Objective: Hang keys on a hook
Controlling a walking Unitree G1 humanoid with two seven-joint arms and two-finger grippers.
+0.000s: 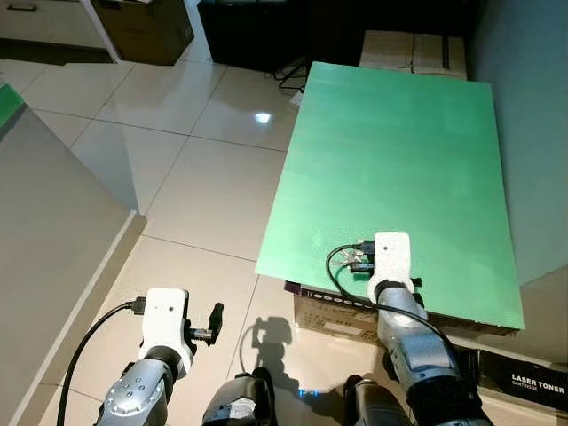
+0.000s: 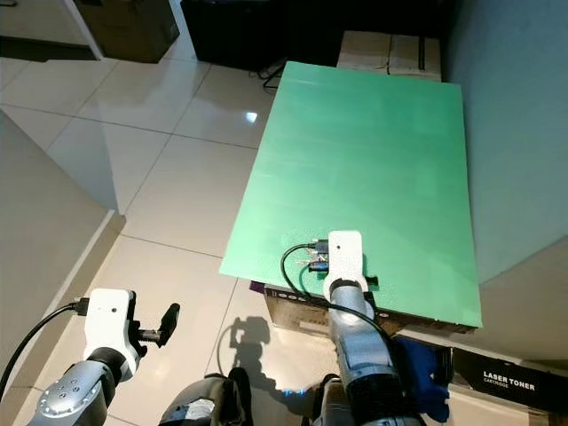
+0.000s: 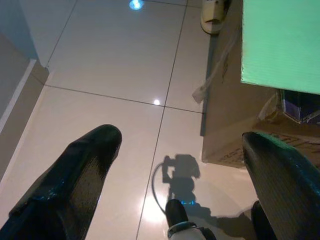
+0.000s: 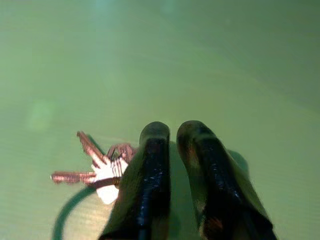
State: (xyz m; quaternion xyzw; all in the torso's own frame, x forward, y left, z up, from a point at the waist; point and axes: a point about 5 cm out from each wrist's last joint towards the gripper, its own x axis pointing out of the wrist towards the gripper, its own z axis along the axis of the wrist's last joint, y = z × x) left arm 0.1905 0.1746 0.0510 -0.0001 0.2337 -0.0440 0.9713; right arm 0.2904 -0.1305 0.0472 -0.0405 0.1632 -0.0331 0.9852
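From the head camera, the right gripper [image 1: 362, 260] sits low over the near edge of the green board [image 1: 399, 151], which lies on cardboard boxes [image 1: 333, 312]. The keys [image 1: 358, 263] lie on the board right by it. The left gripper [image 1: 216, 321] hangs over the floor tiles [image 1: 195, 195].

Left wrist camera: fingers [image 3: 75, 175] spread wide above the tiles.

Right wrist camera: fingers [image 4: 150, 175] pressed nearly together, with the keys [image 4: 100, 170] just beside them, lying flat on the green; can't tell if they touch.

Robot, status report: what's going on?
Right gripper shut, beside copper keys on green board, not gripping. Left gripper open over tiled floor. No hook visible.
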